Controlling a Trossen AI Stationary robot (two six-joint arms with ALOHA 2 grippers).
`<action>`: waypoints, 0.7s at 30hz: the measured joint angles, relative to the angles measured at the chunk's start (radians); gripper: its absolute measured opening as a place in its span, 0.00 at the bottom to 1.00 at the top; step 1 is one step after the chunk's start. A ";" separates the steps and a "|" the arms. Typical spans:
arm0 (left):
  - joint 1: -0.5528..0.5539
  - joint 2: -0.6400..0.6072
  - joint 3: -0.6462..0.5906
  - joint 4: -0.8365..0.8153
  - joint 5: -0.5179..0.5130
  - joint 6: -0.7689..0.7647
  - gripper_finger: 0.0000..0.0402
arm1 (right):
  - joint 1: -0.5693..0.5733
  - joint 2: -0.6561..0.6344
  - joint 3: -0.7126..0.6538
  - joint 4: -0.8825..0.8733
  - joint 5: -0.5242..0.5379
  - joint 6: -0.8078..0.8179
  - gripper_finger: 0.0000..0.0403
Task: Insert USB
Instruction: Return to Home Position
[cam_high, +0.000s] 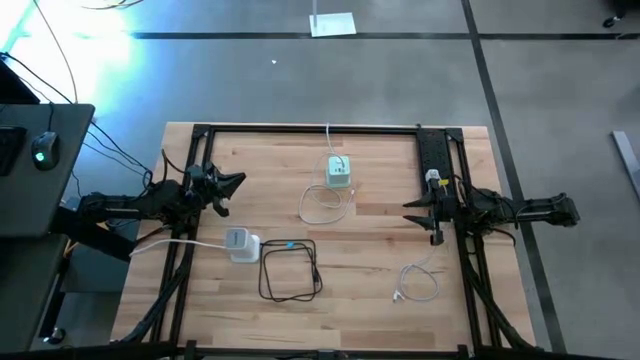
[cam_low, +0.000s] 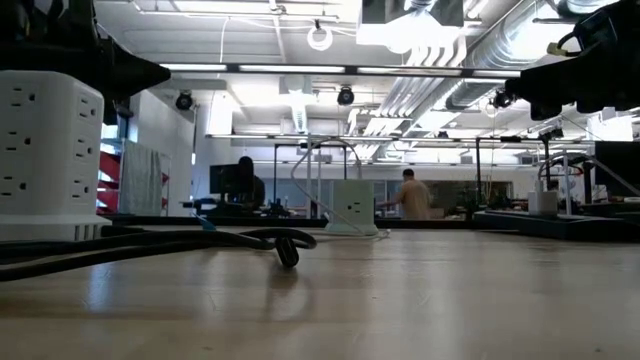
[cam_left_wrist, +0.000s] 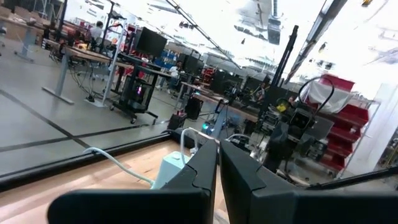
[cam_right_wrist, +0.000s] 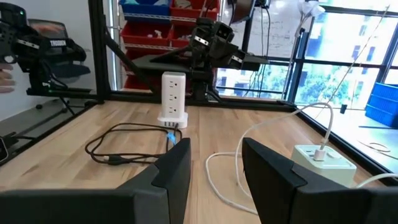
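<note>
A black cable (cam_high: 290, 272) lies coiled on the wooden table, its blue tie close to the foot of a white tower power strip (cam_high: 241, 244). A pale green power cube (cam_high: 340, 172) stands farther back with a white cord (cam_high: 322, 205) plugged into it. My left gripper (cam_high: 240, 181) hovers shut above the table's left side, holding nothing. My right gripper (cam_high: 412, 213) hovers open above the right side, nothing between its fingers (cam_right_wrist: 180, 171).
A second loose white cable (cam_high: 420, 285) lies near the front right. The tower's white cord (cam_high: 170, 244) runs off the left edge. Black frame rails (cam_high: 430, 150) border the table. Bare wood lies between the two arms. People show in the room beyond.
</note>
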 joint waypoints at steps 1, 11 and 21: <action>-0.001 -0.004 -0.001 -0.015 0.009 0.070 0.00 | 0.000 0.000 0.000 0.000 0.000 0.001 0.32; 0.013 -0.006 -0.003 -0.156 0.477 0.302 0.00 | 0.000 0.001 0.000 0.000 -0.002 0.001 0.32; 0.013 -0.004 -0.003 -0.156 0.482 0.207 0.00 | 0.000 0.001 0.000 0.000 -0.002 0.000 0.32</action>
